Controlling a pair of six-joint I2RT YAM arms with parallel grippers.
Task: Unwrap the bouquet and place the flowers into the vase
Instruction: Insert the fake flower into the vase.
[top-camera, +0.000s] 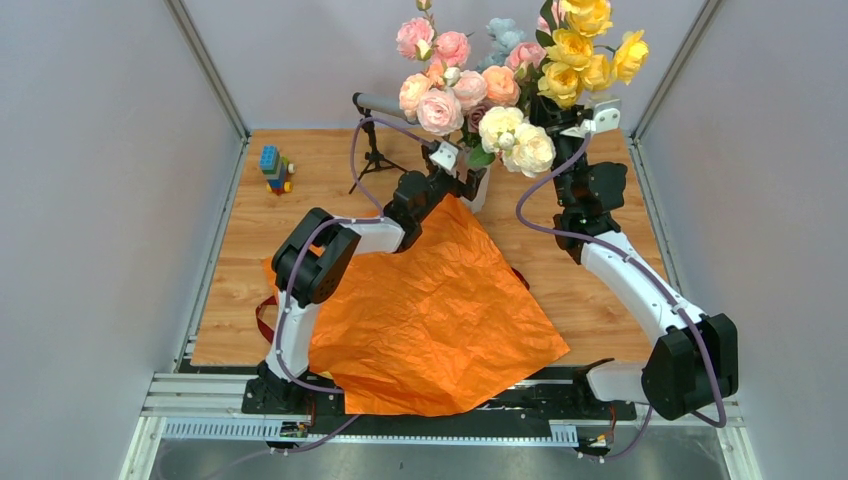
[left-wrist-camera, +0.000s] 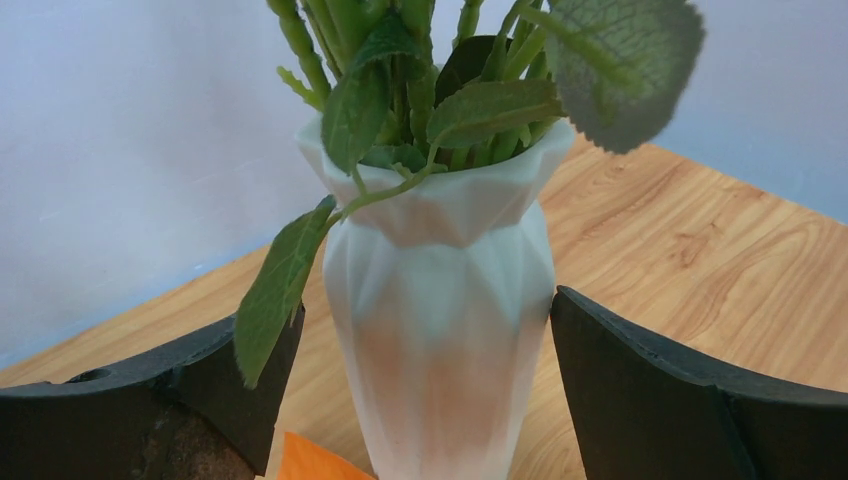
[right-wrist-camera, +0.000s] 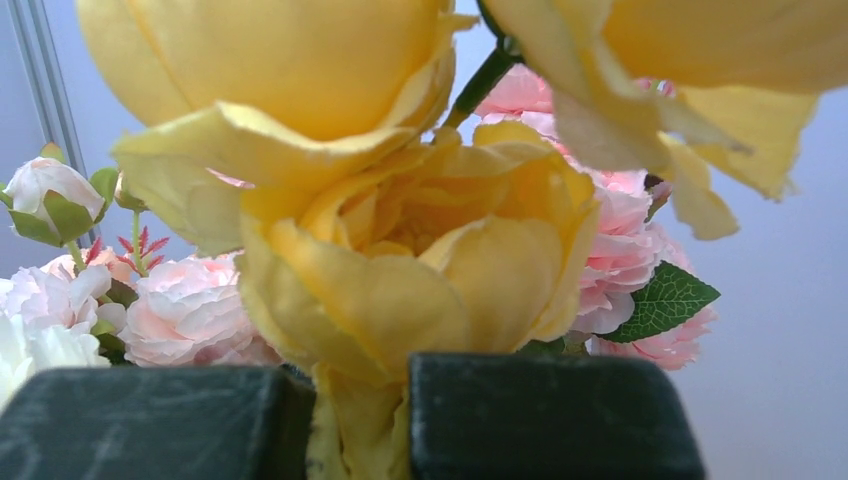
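The flowers (top-camera: 470, 90), pink, peach, cream and yellow roses, stand bunched with their green stems (left-wrist-camera: 400, 40) in the white ribbed vase (left-wrist-camera: 440, 300) at the back of the table. My left gripper (left-wrist-camera: 428, 330) is open, one finger on each side of the vase's body (top-camera: 481, 190). My right gripper (right-wrist-camera: 360, 400) is raised among the blooms (top-camera: 565, 112) and is shut on the base of a yellow rose (right-wrist-camera: 400, 250). The bouquet's orange paper (top-camera: 430, 310) lies spread flat in front of the vase, with dark red ribbon (top-camera: 262, 318) at its left edge.
A grey telescope on a black tripod stands left of the vase. A small toy of coloured blocks (top-camera: 276, 170) sits at the back left. Grey walls close in the wooden table (top-camera: 600, 300) on three sides.
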